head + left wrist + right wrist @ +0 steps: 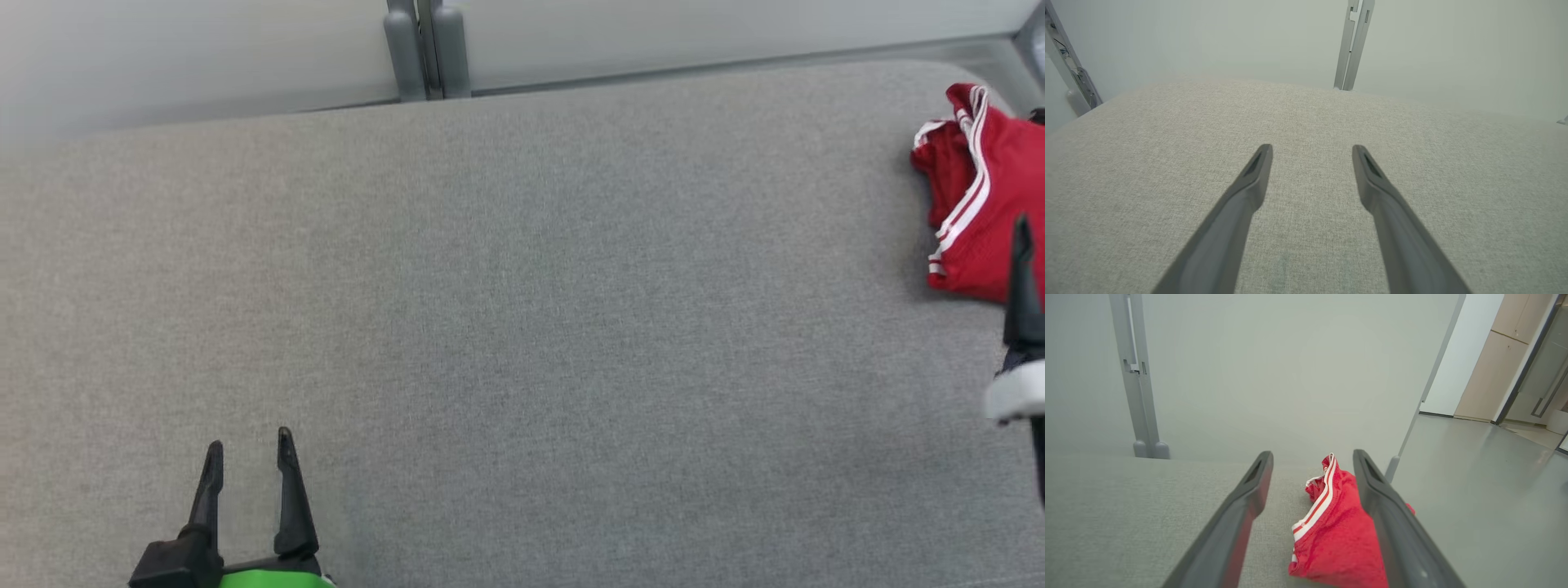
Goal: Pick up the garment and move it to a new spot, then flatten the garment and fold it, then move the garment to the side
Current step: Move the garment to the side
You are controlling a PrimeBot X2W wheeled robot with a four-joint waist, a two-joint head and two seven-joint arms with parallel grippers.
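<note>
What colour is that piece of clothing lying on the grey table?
The garment is red with white stripes along its edge, clearest in the right wrist view.

Your red garment [992, 212] lies bunched at 2 o'clock on the grey worktop [522, 327]. Your left gripper [249, 438] sits at 7 o'clock, jaws apart. At 3 o'clock one dark tip of your right gripper [1023, 286] overlaps the garment's near edge.

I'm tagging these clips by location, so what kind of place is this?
Probably an office or lab test bay: a grey fabric-covered table fenced by pale partition panels, with smooth floor and wooden cabinets beyond.
</note>
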